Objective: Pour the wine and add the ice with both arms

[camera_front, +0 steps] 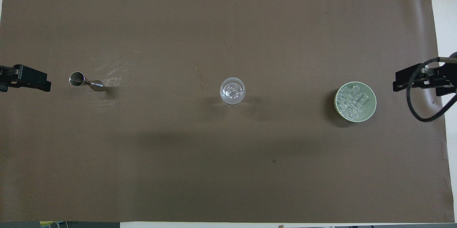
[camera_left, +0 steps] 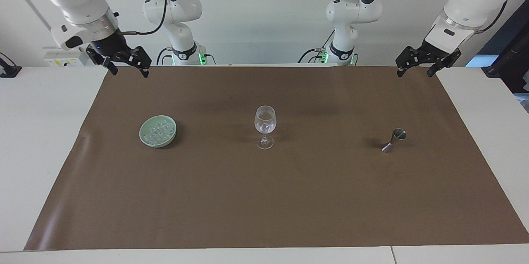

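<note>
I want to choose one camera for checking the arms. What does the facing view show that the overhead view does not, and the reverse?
Only the facing view shows much of the white jointed arms, their bases, and the open fingers of the right gripper and left gripper, both empty.

Only the overhead view looks straight into the clear wine glass, where ice lumps lie.

Both show the pale green bowl of ice, the small metal jigger standing upright, and the brown mat.
</note>
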You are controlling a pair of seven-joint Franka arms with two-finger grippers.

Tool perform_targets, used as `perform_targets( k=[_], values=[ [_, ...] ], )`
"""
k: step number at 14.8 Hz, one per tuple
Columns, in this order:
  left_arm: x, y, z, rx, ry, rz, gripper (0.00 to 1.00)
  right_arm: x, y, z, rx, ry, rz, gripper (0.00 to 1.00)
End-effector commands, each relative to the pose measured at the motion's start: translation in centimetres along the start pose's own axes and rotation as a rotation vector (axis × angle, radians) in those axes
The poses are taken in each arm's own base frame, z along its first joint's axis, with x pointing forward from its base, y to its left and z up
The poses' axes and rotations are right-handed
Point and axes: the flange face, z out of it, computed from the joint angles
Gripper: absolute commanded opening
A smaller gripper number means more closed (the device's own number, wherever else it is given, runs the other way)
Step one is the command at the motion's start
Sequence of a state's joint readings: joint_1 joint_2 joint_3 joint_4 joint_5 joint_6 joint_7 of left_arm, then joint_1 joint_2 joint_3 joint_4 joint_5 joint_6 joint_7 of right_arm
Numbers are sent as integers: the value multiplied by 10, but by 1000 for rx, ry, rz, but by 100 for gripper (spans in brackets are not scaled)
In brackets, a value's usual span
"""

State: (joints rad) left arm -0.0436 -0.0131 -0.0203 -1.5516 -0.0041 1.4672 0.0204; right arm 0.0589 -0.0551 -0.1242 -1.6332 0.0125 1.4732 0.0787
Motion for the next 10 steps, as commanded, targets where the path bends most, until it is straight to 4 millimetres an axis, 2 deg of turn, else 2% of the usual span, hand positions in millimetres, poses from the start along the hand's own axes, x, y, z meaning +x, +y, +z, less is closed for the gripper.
perform_targets(
  k=[1,3,5,7,10],
  values=[
    [-5,-2,0,-2,4,0,100,-9,13,6,12,-19,-56,100],
    [-5,-2,0,-2,4,0,100,-11,26,7,15,-43,-38,100],
    [-5,-2,0,-2,4,0,100,-15,20,0,10,-16,-53,100],
    [-6,-2,-1,-2,7,0,100,-15,2,4,-4,-28,-85,100],
    [-5,-2,0,-2,4,0,100,-6,10,7,-2,-6,-111,100]
  ],
)
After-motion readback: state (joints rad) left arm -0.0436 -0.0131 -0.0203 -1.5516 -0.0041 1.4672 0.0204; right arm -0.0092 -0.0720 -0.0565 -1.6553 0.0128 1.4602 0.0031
